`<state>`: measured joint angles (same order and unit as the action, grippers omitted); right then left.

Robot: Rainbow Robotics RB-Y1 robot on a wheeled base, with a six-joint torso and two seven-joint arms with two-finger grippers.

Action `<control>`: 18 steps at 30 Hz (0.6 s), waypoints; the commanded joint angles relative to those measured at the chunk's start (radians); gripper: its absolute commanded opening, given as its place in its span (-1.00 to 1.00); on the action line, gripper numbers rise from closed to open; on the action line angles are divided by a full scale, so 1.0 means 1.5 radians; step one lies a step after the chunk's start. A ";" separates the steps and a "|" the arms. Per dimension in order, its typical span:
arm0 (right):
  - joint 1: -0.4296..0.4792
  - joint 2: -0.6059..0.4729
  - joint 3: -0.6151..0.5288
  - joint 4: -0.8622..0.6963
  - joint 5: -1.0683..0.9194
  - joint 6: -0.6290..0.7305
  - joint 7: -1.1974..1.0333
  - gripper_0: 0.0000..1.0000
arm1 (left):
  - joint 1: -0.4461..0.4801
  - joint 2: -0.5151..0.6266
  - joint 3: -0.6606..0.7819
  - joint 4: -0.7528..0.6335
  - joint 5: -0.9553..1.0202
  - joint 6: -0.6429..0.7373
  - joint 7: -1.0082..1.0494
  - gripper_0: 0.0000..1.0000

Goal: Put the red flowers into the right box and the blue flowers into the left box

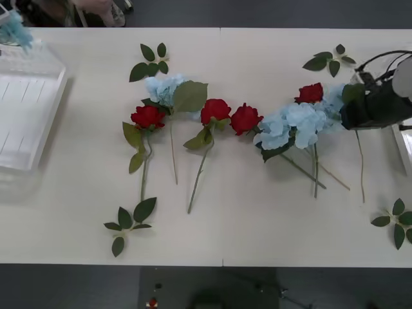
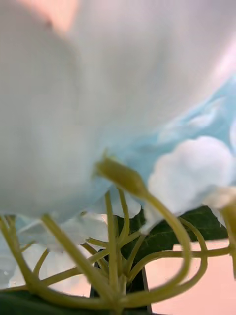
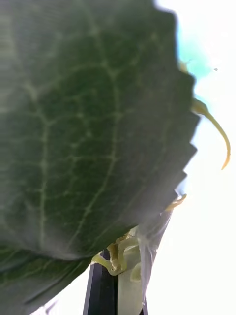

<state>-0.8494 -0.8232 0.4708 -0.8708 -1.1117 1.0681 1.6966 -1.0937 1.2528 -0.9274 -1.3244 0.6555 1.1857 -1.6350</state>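
Task is early: most flowers remain on the table (image 1: 257, 219). Four red flowers (image 1: 214, 111) lie in a loose row with the blue flowers (image 1: 293, 123), none in a box yet as far as visible.

Left box (image 1: 29, 119) sits at the table's far left. A blue bloom (image 1: 14, 29) hangs at the front view's top-left corner above it. The left wrist view has a big green leaf (image 3: 88, 128) and pale stem bits pinched between dark fingers (image 3: 101, 290), so the left gripper looks closed on a blue flower, likely about to drop it.

Right gripper (image 1: 351, 112) sits at the blue cluster's right end, petals and yellow-green stalks (image 2: 113, 246) right against its camera; jaws are closed on the blue flower's stems.

Right box (image 1: 404, 148) shows as a sliver just beyond the right gripper.
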 commanded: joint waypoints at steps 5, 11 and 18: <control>-0.028 -0.028 -0.229 -0.011 -0.159 0.128 0.346 -1.00 | 0.085 -0.008 0.007 0.175 -0.037 -0.126 0.016 -1.00; -0.028 0.000 -0.246 -0.108 -0.368 0.188 0.450 -1.00 | 0.117 -0.037 0.007 0.226 -0.039 -0.184 0.028 -0.60; -0.027 0.090 -0.236 -0.306 -0.418 0.088 0.434 -1.00 | 0.117 -0.037 0.007 0.229 -0.038 -0.196 0.030 0.34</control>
<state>-0.8498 -0.7410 0.1306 -1.2419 -1.7300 1.2375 2.3499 -0.8882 1.1742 -0.9273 -0.9813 0.6001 0.9151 -1.6255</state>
